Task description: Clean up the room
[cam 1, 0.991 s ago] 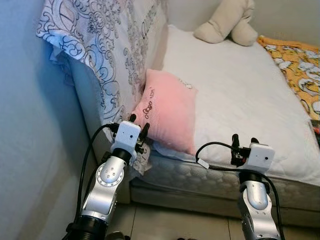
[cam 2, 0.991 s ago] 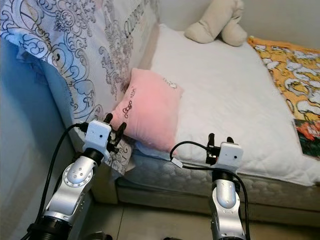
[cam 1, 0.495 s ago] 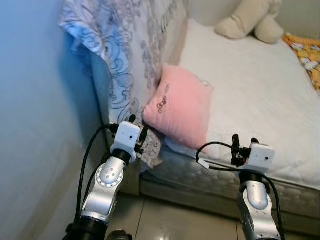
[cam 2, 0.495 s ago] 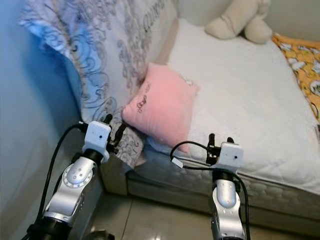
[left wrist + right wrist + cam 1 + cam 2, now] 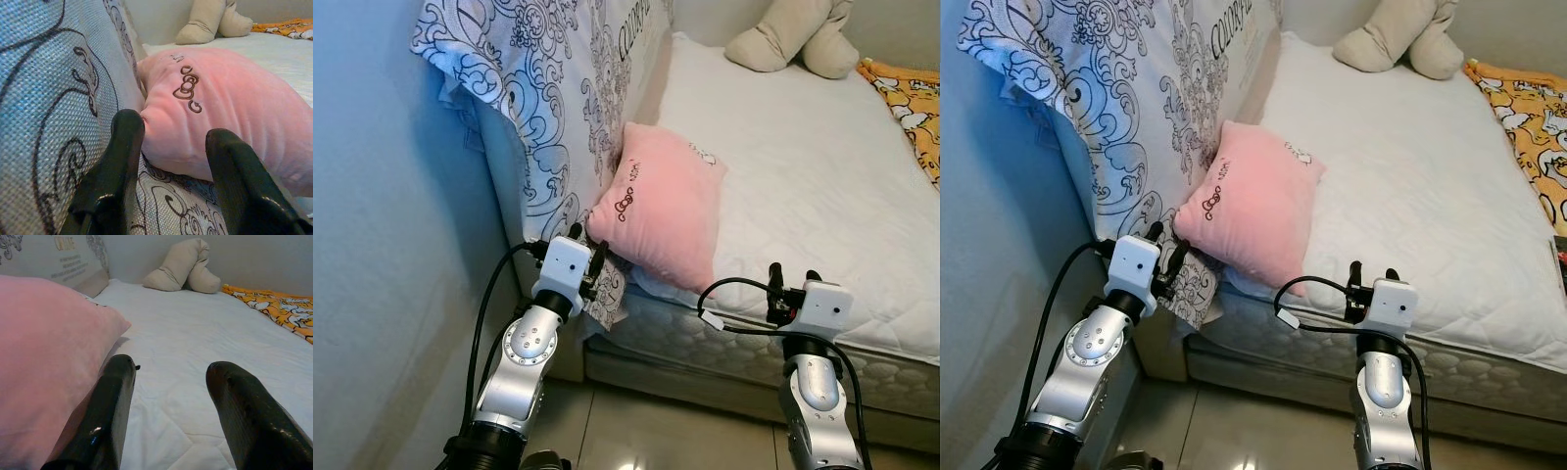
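A pink pillow lies at the near corner of the white mattress, leaning against a patterned white-and-blue cover. My left gripper is open right at the pillow's lower corner; in the left wrist view the pillow shows between the black fingers. My right gripper is open at the mattress's front edge, beside the pillow, with nothing held.
A beige plush toy lies at the far end of the bed. An orange patterned blanket covers the bed's right side. A blue wall stands close on my left. Tiled floor runs below the bed frame.
The camera has swung and tilted back, so the bed and pillow appear shifted. Both grippers stay open in the same pose near the bed's edge.
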`<state>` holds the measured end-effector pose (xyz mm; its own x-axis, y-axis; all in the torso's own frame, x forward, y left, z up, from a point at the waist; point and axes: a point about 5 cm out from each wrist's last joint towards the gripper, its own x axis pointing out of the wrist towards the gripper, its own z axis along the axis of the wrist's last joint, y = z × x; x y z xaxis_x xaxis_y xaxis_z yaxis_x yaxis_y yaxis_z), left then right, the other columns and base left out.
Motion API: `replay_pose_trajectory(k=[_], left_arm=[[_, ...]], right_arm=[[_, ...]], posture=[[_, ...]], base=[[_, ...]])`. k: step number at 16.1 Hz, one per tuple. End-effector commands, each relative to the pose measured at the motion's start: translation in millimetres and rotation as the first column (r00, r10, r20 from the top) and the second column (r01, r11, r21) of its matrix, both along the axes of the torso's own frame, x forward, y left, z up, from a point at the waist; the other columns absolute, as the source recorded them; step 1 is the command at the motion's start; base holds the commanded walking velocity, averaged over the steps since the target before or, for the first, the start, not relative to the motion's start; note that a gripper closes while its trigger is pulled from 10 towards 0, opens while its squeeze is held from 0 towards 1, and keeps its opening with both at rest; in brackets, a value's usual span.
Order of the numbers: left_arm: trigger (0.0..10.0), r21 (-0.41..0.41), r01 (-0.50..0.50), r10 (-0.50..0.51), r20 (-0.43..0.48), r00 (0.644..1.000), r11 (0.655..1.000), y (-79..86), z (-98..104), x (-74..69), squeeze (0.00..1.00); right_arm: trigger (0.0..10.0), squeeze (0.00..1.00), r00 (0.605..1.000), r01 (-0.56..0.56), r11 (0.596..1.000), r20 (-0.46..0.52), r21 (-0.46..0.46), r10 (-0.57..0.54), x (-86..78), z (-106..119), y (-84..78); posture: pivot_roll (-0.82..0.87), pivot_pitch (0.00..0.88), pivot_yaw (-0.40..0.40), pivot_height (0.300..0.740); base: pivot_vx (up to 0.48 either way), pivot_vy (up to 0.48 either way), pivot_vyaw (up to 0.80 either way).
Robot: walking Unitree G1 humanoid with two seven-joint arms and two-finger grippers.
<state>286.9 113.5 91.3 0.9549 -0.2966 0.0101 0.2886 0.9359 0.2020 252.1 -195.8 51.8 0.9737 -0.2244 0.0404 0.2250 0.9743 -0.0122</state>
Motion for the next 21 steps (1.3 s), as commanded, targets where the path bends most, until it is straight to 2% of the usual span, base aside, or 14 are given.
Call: replay_pose_trajectory(k=[1,2,3,5,7,10,11,13,16,17,19,21], left_arm=[[10.0,0.005,0.020,-0.020,0.004,1.000,1.000,-4.6,2.3,0.8,0.00],[10.0,-0.018,-0.068,0.068,-0.001,0.998,0.998,7.7,7.2,9.7,0.00],[10.0,-0.055,-0.197,0.198,0.009,0.980,0.979,28.2,12.6,23.0,0.00],[10.0,-0.049,-0.191,0.191,0.006,0.982,0.980,29.5,12.2,22.4,0.00],[10.0,-0.021,-0.157,0.158,0.001,0.988,0.987,35.6,15.2,21.9,0.00],[10.0,0.050,-0.101,0.099,0.031,0.995,0.994,45.8,28.5,24.6,0.00],[10.0,0.050,-0.092,0.090,0.041,0.995,0.994,45.8,32.7,26.1,0.00],[10.0,0.001,-0.130,0.130,0.039,0.991,0.991,51.6,36.1,28.1,0.00],[10.0,-0.080,-0.211,0.211,-0.007,0.977,0.974,56.2,25.7,20.8,0.00],[10.0,-0.048,-0.219,0.220,0.004,0.976,0.974,56.2,20.5,14.6,0.00],[10.0,0.006,-0.207,0.207,0.016,0.978,0.978,56.5,19.0,10.9,0.00],[10.0,0.089,-0.172,0.172,0.005,0.985,0.981,69.3,20.7,4.8,0.00]], right_arm=[[10.0,0.00,1.000,0.012,1.000,-0.004,-0.006,-0.012,-0.5,0.2,-4.7],[10.0,0.00,0.998,-0.058,0.997,-0.027,0.043,0.059,19.4,5.2,7.2],[10.0,0.00,0.989,-0.148,0.984,-0.014,0.096,0.150,47.1,16.2,24.7],[10.0,0.00,0.988,-0.150,0.984,-0.014,0.097,0.152,46.4,15.8,26.7],[10.0,0.00,0.989,-0.147,0.983,-0.001,0.112,0.148,47.0,15.5,34.3],[10.0,0.00,0.987,-0.162,0.977,0.005,0.135,0.163,49.7,10.7,46.3],[10.0,0.00,0.988,-0.154,0.977,-0.001,0.144,0.156,50.3,9.2,45.2],[10.0,0.00,0.988,-0.154,0.978,0.003,0.141,0.155,51.4,10.0,46.8],[10.0,0.00,0.990,-0.142,0.983,0.021,0.114,0.141,53.4,13.2,41.3],[10.0,0.00,0.984,-0.176,0.980,0.008,0.091,0.176,52.5,11.3,43.0],[10.0,0.00,0.981,-0.195,0.977,-0.002,0.086,0.196,51.5,9.3,45.6],[10.0,0.00,0.982,-0.187,0.975,-0.017,0.119,0.190,48.3,2.6,54.6]], posture=[[0.08,0.000,-0.076,0.740],[0.14,0.000,-0.095,0.740],[0.14,0.000,-0.087,0.740],[0.14,0.000,-0.075,0.740],[0.16,0.000,-0.015,0.740],[0.19,0.000,0.064,0.740],[0.20,0.000,0.067,0.740],[0.21,0.000,0.045,0.740],[0.23,0.000,-0.019,0.740],[0.23,0.000,-0.042,0.740],[0.24,0.000,-0.043,0.740],[0.26,0.000,-0.004,0.740]], base=[[0.000,0.000,0.00],[0.000,0.000,0.00],[0.000,0.000,0.00],[0.000,0.000,0.00],[0.000,0.000,0.00],[0.000,0.000,0.00],[0.000,0.000,0.00],[0.000,0.000,0.00],[0.000,0.000,0.00],[0.000,0.000,0.00],[0.000,0.000,0.00],[0.000,0.000,0.00]])
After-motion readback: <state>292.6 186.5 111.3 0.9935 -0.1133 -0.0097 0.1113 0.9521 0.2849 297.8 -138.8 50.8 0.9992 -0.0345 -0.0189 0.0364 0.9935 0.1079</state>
